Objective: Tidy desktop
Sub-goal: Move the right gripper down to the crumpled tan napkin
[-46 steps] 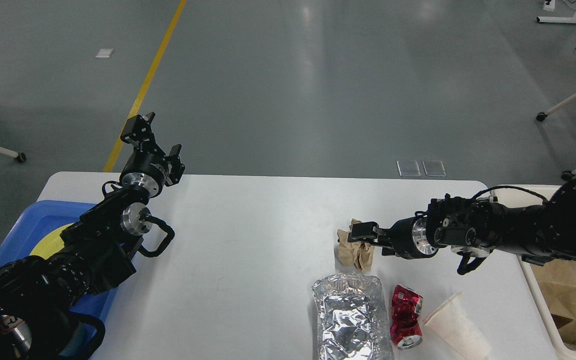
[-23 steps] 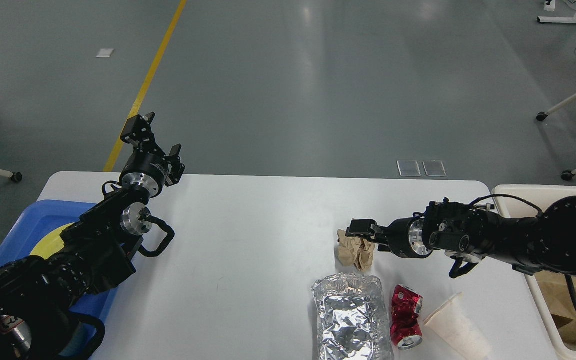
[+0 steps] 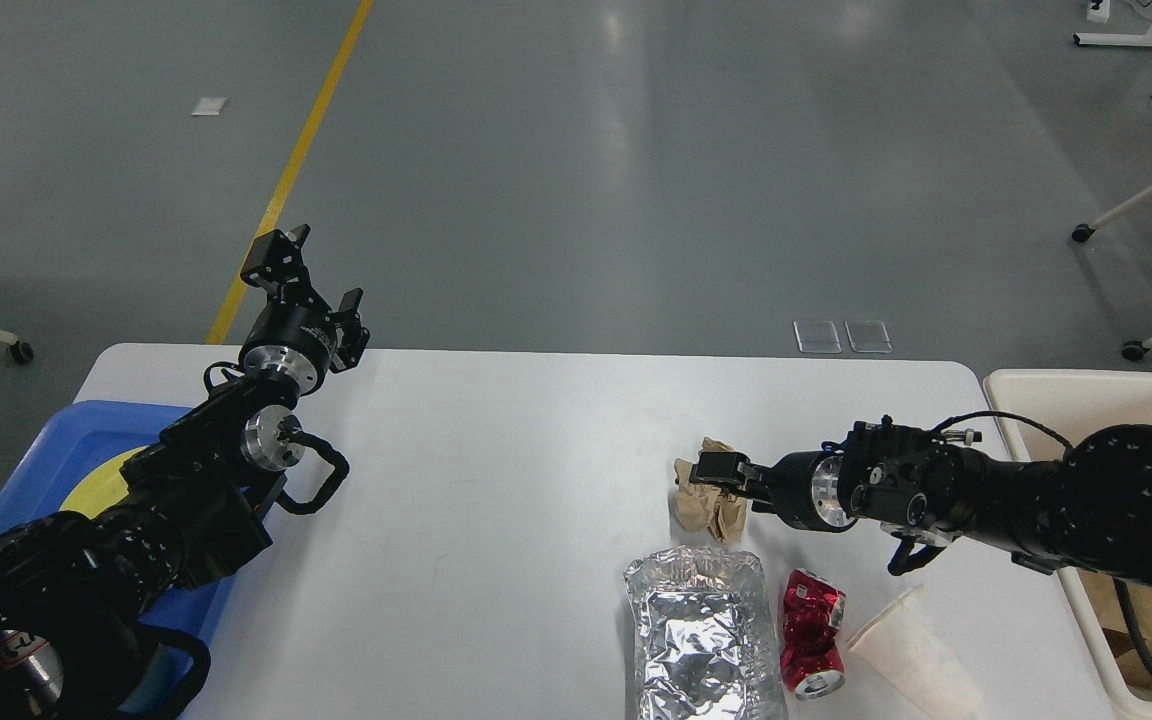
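Note:
The desktop (image 3: 496, 460) is a large white tabletop with rounded corners. On its right half lies a crumpled brown paper wad (image 3: 708, 505). My right gripper (image 3: 715, 470) reaches in from the right, low over the top of the wad. Its dark fingers overlap the paper, and I cannot make out whether they hold it. Nearer to me lie a crumpled foil tray (image 3: 701, 635), a crushed red can (image 3: 813, 630) and a white paper cup (image 3: 911, 655) on its side. My left gripper (image 3: 314, 278) is raised over the table's far left edge, open and holding nothing.
A blue tray (image 3: 46, 450) with a yellow plate (image 3: 116, 475) sits at the left edge, partly under my left arm. A cream bin (image 3: 1086, 390) with brown paper inside stands off the right edge. Grey floor with a yellow line lies beyond.
My right arm has sunk lower towards the tabletop, its gripper staying at the brown paper wad. The wad has not shifted. The left arm has not moved.

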